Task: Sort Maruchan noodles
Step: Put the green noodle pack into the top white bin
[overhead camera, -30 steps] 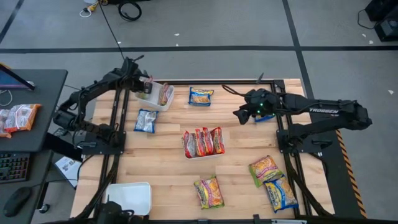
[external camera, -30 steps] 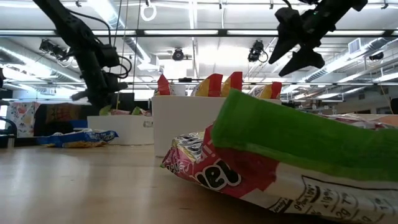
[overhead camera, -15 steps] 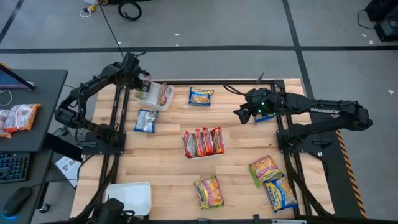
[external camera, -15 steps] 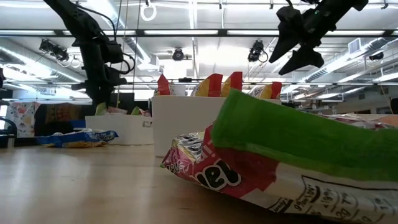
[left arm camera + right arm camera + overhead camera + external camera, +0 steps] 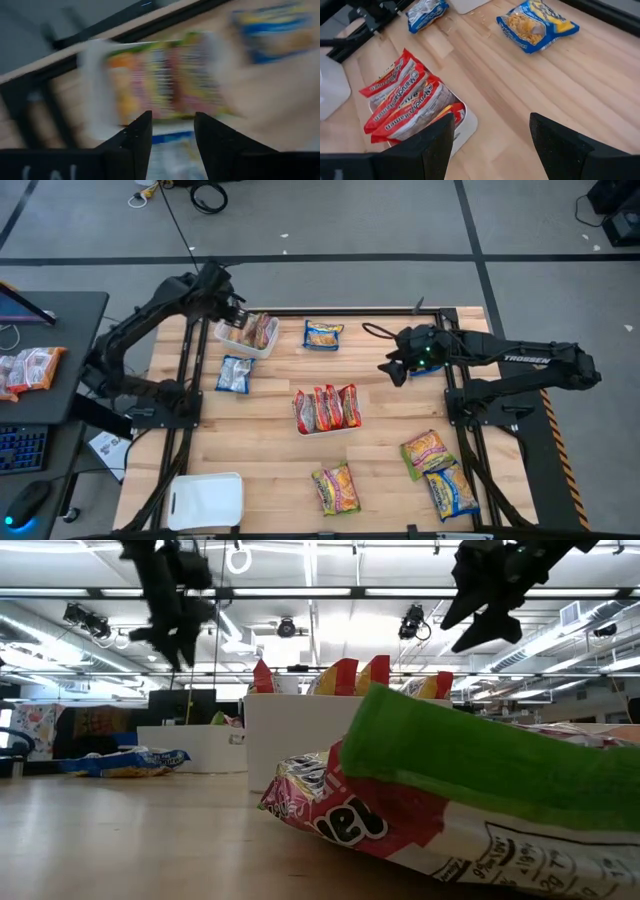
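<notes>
Left end effector (image 5: 236, 310) hangs over the white tray (image 5: 232, 338) at about eleven o'clock on the wooden surface (image 5: 270, 450), its fingers parted and empty, with green-and-red Maruchan packets (image 5: 262, 330) lying in the tray beneath it; judged from that, a drop-off is finishing here, and the arm is already well clear above the tray wall and can swing toward the next packet, so nothing gets dragged out. Right end effector (image 5: 393, 369) hovers near two o'clock, fingers spread wide and holding nothing, just beside a blue-and-yellow packet (image 5: 428, 367) that its arm largely covers. At the centre stands a second white tray (image 5: 325, 428) filled with red-orange packets (image 5: 325, 408) on edge. Loose packets wait elsewhere: a blue-and-yellow one (image 5: 323, 334) at twelve o'clock, a blue-and-white one (image 5: 234, 374) at ten, a green-edged red packet (image 5: 335, 488) at six, and two more (image 5: 439, 470) toward five. An empty third tray (image 5: 208, 500) sits at seven o'clock. Only the high view lays out all of this. The right wrist view alone reads the lettering on the red packets (image 5: 410, 107); the low view alone shows how high both end effectors ride above the surface.
</notes>
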Available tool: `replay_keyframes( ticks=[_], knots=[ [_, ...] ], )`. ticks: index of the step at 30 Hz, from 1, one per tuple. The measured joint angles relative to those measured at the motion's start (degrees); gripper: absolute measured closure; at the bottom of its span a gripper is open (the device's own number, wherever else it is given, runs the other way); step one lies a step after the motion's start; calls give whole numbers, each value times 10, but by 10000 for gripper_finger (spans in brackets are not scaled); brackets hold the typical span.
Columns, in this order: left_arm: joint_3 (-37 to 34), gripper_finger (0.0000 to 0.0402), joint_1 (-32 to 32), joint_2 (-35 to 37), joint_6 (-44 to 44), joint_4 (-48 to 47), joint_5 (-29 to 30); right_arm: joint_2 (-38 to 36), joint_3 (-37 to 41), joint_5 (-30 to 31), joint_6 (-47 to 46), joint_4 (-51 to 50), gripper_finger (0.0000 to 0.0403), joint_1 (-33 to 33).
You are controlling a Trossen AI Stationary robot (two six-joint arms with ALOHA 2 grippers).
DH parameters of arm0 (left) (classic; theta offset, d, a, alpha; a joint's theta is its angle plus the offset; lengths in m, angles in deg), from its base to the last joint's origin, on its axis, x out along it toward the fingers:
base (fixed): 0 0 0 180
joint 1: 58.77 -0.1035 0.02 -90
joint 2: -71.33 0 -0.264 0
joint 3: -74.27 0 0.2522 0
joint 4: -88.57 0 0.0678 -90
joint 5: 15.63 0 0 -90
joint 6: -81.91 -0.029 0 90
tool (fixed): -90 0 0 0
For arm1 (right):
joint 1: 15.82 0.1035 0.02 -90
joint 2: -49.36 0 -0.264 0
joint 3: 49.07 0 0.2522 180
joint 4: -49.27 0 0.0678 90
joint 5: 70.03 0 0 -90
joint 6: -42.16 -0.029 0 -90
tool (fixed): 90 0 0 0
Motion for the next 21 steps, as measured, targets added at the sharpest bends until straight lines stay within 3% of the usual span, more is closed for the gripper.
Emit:
replay_keyframes(
  ticks=[8,12,14,17,21],
  knots=[
    [1,252,242,44,175,5,9,0,0,-3,64,0,140,16],
    [1,243,364,34,261,-9,49,0,0,-4,81,-1,140,19],
    [0,228,405,24,307,-42,99,0,0,-9,68,-1,140,20],
    [0,203,398,15,377,-132,204,0,0,-16,26,0,142,31],
    [0,178,269,3,362,-118,245,0,0,2,-13,17,148,73]
  ],
)
